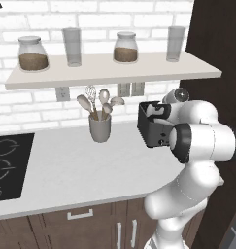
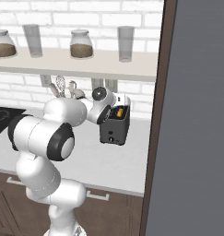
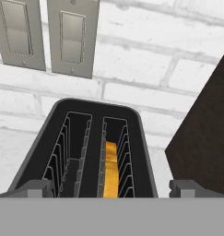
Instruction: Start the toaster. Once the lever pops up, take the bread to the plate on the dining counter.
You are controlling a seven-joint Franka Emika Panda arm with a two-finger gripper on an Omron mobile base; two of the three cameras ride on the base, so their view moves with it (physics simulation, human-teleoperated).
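Black toaster [image 3: 85, 152] stood against brick wall, bread [image 3: 111, 168] down in right slot. Gripper [image 3: 111, 188] hovered directly above, jaws spread wide, nothing held.

A white brick wall [image 1: 37, 104] backs a pale table [image 1: 80, 170] with dark wood cabinets [image 1: 90, 228] beneath and a black cooktop [image 1: 8, 165] at its left end. A long shelf [image 1: 114, 70] carries two jars [image 1: 33, 53] and two glasses [image 1: 72, 46]. Below hang outlet plates [image 3: 72, 37], near a grey utensil cup [image 1: 100, 127]; a tall dark panel [image 2: 196, 138] stands right.
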